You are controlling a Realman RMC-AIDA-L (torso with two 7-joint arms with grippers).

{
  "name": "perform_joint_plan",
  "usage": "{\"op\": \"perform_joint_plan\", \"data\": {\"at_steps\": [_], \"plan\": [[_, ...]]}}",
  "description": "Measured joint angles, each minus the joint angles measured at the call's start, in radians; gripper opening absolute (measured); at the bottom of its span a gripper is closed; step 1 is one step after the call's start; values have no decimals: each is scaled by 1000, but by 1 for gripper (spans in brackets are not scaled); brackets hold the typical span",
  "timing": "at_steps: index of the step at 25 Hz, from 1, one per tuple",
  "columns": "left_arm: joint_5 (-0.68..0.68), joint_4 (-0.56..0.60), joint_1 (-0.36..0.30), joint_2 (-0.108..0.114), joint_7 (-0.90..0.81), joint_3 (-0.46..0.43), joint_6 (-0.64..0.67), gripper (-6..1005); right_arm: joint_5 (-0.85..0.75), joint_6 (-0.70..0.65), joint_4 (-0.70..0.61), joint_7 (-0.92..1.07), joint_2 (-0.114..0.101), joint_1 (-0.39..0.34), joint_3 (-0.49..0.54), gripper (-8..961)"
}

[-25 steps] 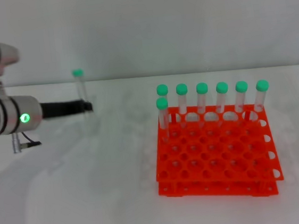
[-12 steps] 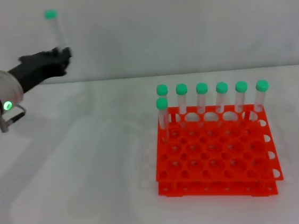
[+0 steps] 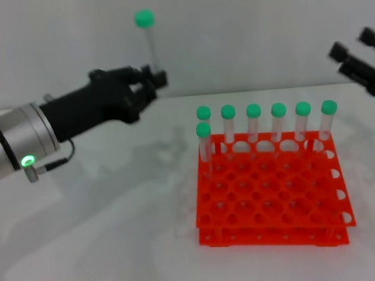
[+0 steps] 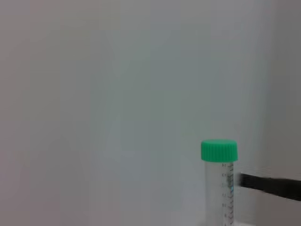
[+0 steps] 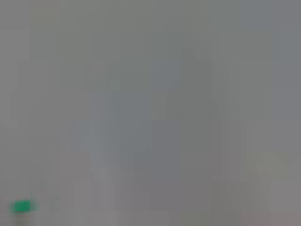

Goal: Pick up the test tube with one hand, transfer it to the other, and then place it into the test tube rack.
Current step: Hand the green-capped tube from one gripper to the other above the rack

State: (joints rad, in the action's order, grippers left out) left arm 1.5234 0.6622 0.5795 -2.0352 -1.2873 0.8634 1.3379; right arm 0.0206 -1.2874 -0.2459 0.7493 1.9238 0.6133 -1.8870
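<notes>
Plain grey wall, glossy white tabletop [image 3: 104, 243]. Left black two-finger tool [image 3: 156, 78] clenched on the slim clear plastic test tube [image 3: 151, 47], green cap up, upright and high, likely offered for handover. Bright orange plastic grid rack [image 3: 270, 195] holds seven like tubes. Right black tool [image 3: 360, 62], far right, fingers spread, empty.

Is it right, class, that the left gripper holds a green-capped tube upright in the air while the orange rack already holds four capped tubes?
Not quite. The head view shows the test tube rack holding seven capped tubes, not four. The rest stands: the left gripper holds the test tube upright in the air.
</notes>
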Motion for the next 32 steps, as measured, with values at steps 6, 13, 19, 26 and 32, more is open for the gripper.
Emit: {"op": "perform_joint_plan", "data": {"at_steps": [6,13,19,26,32], "plan": [[75,-1,18,-9,-49,36,102,207,-176,-113,-6,62,-28,31,5,795],[123,2,76,-10,-115,140,103,209,-224,-106,-32,45,10,35,5,738],[184,-2,110,-14,-117,144,94,211,-259,-108,-67,85,13,30,2,737],[218,-2,125,-26,-111,144,50,213,-369,-134,-76,375,-57,65,6,736],[220,-2,129,-34,-104,144,45,215,-490,-141,-72,490,-86,112,6,736]]}}
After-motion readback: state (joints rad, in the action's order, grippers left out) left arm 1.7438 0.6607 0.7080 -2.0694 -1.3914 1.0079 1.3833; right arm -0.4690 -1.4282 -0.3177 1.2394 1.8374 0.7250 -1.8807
